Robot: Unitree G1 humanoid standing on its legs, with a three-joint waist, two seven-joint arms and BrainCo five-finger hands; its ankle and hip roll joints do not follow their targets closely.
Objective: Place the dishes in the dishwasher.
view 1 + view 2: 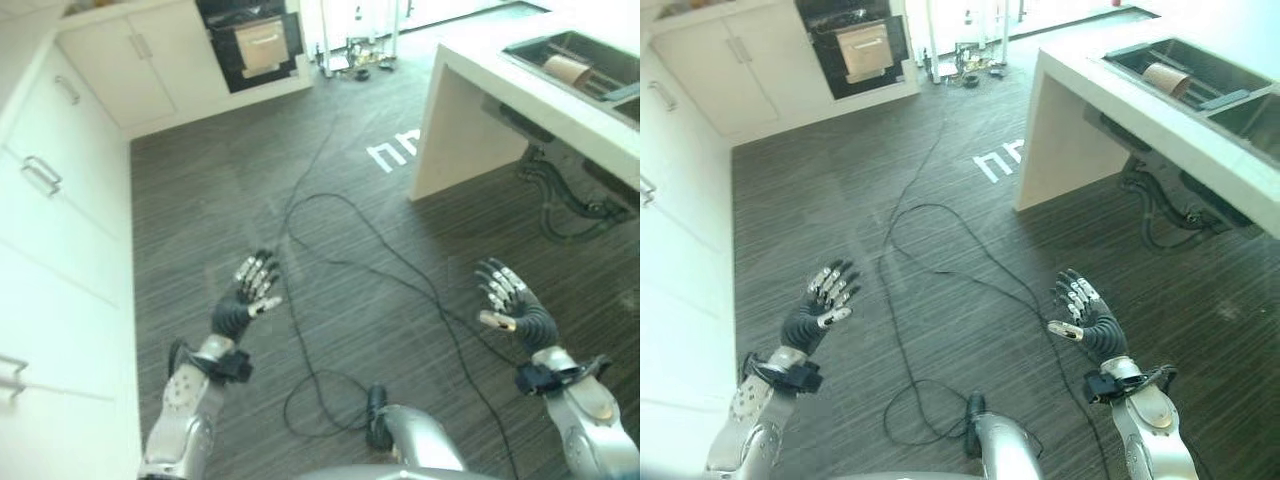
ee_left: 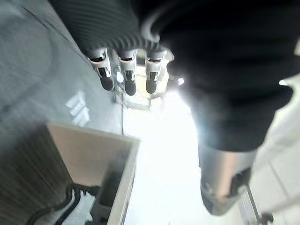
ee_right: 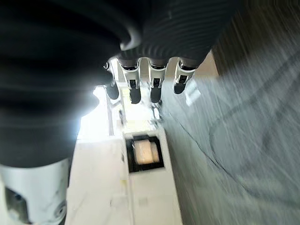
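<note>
Both hands hang over the dark striped floor [image 1: 200,210], well apart from each other and holding nothing. The left hand [image 1: 243,300] has its fingers [image 2: 127,77] spread and nearly straight, the thumb set apart, and it sits near the white cabinet fronts [image 1: 50,230] that run along the robot's left. The right hand [image 1: 515,305] is likewise open, its fingers [image 3: 154,79] fanned and relaxed, and it hovers on the near side of the white counter [image 1: 500,95], well short of it. Set into that counter is a sink [image 1: 570,60], and inside the sink lies a tan rounded dish or cup [image 1: 568,70], tipped on its side against a dark rack; what kind of dish it is cannot be told. Under the counter, grey corrugated drain pipes [image 1: 560,200] loop down beside its white end panel. Far from the counter, across the floor, a black built-in oven with a pale panel in its door [image 1: 250,45] stands among more white cupboards [image 1: 140,70], and just beside that oven, toward the counter, a small cluster of objects on thin legs [image 1: 358,55] rests on the floor.
</note>
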